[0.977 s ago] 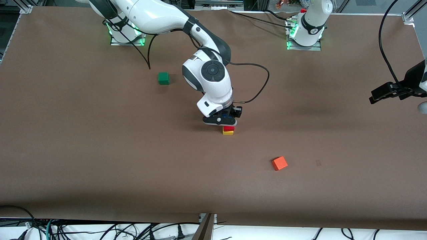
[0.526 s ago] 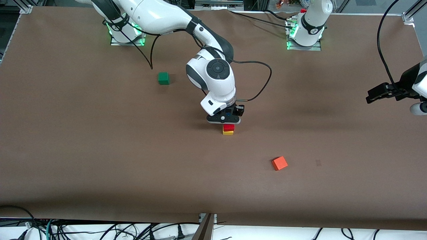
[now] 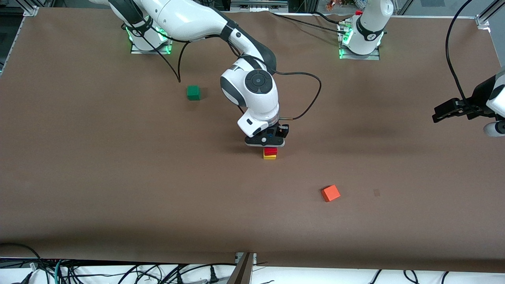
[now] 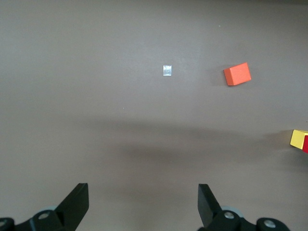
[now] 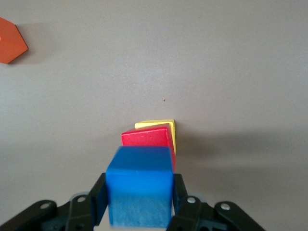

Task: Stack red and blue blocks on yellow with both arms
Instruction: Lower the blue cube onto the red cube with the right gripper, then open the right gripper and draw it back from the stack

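We see the right gripper over the middle of the table, straight above a two-cube stack. Its fingers pinch the blue cube from both sides, cube between the pads. In the front view the blue cube is mostly hidden by the gripper body; only a small blue bit shows.

The stack: red cube sits on the yellow cube, which rests on the table. In the right wrist view the blue cube is above the red cube, with the yellow cube under it. We cannot tell whether blue touches red or hangs just over it.

The left gripper waits in the air over the left arm's end of the table, well apart from the stack. Its fingers are spread wide with nothing between them. In the front view it shows as a black shape at the edge.

Other things we see: an orange cube lies on the table nearer the front camera than the stack and toward the left arm's end, turned at an angle. It shows in both wrist views too. A green cube lies farther from the front camera than the stack, toward the right arm's end. A small pale patch marks the table near the orange cube.
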You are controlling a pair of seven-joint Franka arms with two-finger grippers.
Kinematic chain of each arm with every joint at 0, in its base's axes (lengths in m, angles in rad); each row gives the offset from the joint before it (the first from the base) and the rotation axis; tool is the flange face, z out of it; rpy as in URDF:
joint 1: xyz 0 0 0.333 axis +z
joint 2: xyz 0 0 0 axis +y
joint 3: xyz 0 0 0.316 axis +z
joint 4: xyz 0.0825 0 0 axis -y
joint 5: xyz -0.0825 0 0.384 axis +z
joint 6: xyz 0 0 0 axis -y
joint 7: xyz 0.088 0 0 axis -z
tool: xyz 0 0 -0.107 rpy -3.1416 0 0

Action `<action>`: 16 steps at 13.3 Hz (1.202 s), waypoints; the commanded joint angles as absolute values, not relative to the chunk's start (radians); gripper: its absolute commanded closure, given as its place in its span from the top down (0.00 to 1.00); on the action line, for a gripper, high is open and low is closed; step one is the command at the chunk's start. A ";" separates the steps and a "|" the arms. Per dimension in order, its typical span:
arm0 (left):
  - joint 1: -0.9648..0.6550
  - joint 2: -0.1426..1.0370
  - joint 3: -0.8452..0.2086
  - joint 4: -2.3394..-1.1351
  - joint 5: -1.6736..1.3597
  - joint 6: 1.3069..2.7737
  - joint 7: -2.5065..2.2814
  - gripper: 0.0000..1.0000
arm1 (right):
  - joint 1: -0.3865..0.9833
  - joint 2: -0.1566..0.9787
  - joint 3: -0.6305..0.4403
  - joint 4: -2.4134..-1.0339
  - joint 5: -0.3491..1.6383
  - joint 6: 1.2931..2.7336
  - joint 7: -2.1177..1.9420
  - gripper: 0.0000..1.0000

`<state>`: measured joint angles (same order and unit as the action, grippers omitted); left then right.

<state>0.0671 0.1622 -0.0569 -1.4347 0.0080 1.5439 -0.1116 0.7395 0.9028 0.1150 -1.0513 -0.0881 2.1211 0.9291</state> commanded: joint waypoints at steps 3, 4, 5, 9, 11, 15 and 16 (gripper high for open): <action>0.069 0.163 -0.061 -1.433 0.017 1.540 -0.095 1.00 | 0.752 0.927 0.106 -1.005 -0.103 2.112 0.925 0.70; 0.069 0.163 -0.061 -1.433 0.017 1.540 -0.095 1.00 | 0.752 0.927 0.106 -1.005 -0.103 2.111 0.925 0.71; 0.068 0.164 -0.061 -1.433 0.017 1.540 -0.095 1.00 | 0.750 0.925 0.106 -1.005 -0.103 2.111 0.925 0.71; 0.069 0.170 -0.061 -1.422 0.017 1.540 -0.095 1.00 | 0.730 0.910 0.107 -1.005 -0.092 2.074 0.920 0.74; 0.069 0.183 -0.061 -1.399 0.017 1.539 -0.095 1.00 | 0.680 0.870 0.118 -1.005 -0.080 2.022 0.908 0.74; 0.069 0.183 -0.061 -1.399 0.017 1.539 -0.095 1.00 | 0.586 0.775 0.117 -1.006 0.053 1.916 0.766 0.90; 0.069 0.184 -0.061 -1.399 0.015 1.539 -0.095 1.00 | 0.560 0.744 0.115 -1.009 0.070 1.893 0.723 0.99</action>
